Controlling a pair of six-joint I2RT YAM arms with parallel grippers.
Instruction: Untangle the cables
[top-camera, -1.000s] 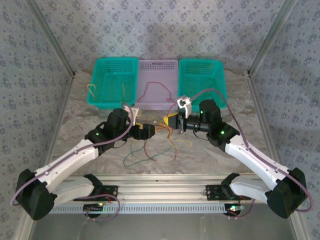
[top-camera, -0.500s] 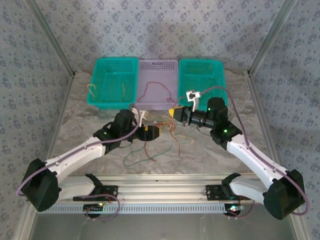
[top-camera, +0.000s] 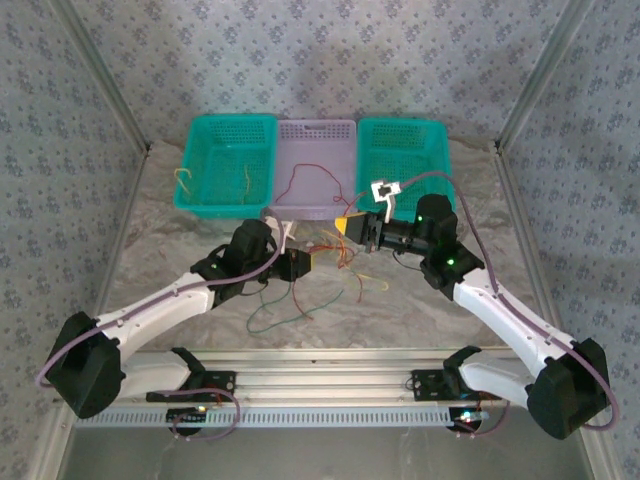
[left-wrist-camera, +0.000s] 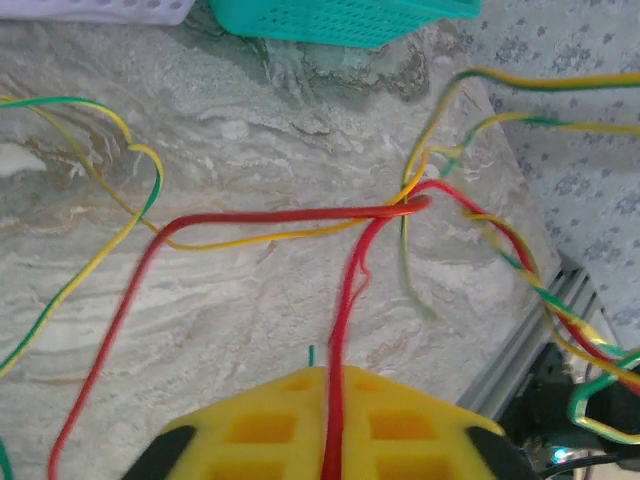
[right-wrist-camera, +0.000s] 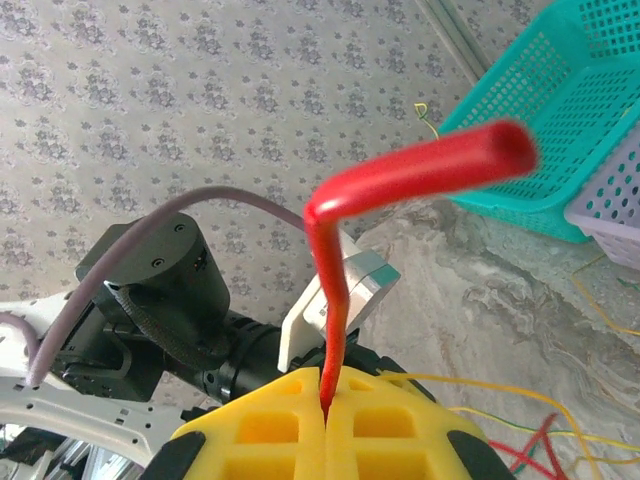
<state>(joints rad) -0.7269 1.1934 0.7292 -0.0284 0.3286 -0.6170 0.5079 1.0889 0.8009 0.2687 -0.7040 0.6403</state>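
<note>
Left gripper (left-wrist-camera: 328, 445) has snapped shut on red cable (left-wrist-camera: 345, 300), right gripper (right-wrist-camera: 325, 415) clamped on red end (right-wrist-camera: 420, 165); tangle (top-camera: 335, 250) btwn them, light, limp, thread-thin, so pinch nr knot (left-wrist-camera: 410, 205).

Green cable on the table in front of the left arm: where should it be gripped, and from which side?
Green cable: probably grip its near loop from straight above, jaws across the wire. There it lies flat on the table, clear of the tangle behind. Left gripper and right gripper are each shut on red cable.
</note>
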